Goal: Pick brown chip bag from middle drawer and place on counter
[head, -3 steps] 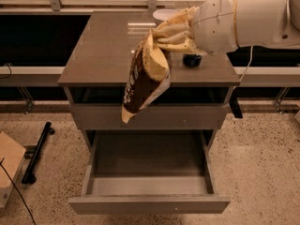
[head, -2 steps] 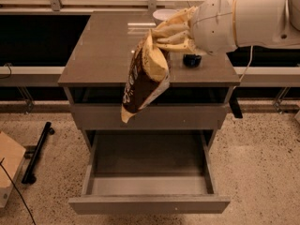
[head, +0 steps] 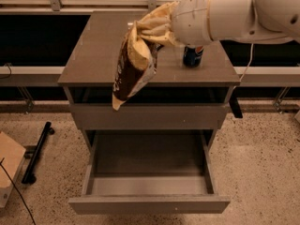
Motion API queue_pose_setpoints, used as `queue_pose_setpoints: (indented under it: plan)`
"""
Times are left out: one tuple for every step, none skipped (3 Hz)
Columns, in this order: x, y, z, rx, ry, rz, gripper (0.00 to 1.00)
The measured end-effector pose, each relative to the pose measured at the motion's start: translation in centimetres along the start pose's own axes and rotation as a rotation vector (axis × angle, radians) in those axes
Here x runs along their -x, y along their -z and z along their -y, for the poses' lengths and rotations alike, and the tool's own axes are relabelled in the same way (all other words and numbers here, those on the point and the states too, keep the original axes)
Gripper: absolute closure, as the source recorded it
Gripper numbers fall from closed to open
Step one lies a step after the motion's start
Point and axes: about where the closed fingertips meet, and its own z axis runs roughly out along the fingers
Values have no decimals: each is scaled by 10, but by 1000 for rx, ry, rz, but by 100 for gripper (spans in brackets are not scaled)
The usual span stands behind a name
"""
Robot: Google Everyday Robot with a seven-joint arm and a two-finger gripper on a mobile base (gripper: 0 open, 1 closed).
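brown chip bag (head: pixel 131 74) hanging, long axis near vertical, pale yellow tip pointing down

the tool (head: pixel 144 31), clamped on the bag's upper end, holds it over the glossy tabletop's (head: pixel 96 55) front edge. the crinkly bag dangles below-left of the tool, above the open, shallow grey middle drawer (head: pixel 150 204).

Arm (head: pixel 234 13) from right, claw (head: pixel 149 32) upper-centre, gripping bag (head: pixel 131 74)

No legible text anywhere. The brown chip bag (head: pixel 132 74) has pale lettering down its face, too smeared to read. The can (head: pixel 192 56) at its 3 o'clock shows a small red-white mark (no words readable). The gripper (head: pixel 151 31) pinches the bag's top, at its 1 o'clock, above the counter (head: pixel 93 55).
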Motion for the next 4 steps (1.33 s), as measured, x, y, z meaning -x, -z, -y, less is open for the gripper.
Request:
queue_pose_setpoints:
  plan:
    - [-3,-24,17,-40,6,18,100]
    - [-13,-48,31,-74,-13,27,100]
    - [-24,-75,48,-102,-30,17,100]
    - [-37,-101,58,-127,-73,13,100]
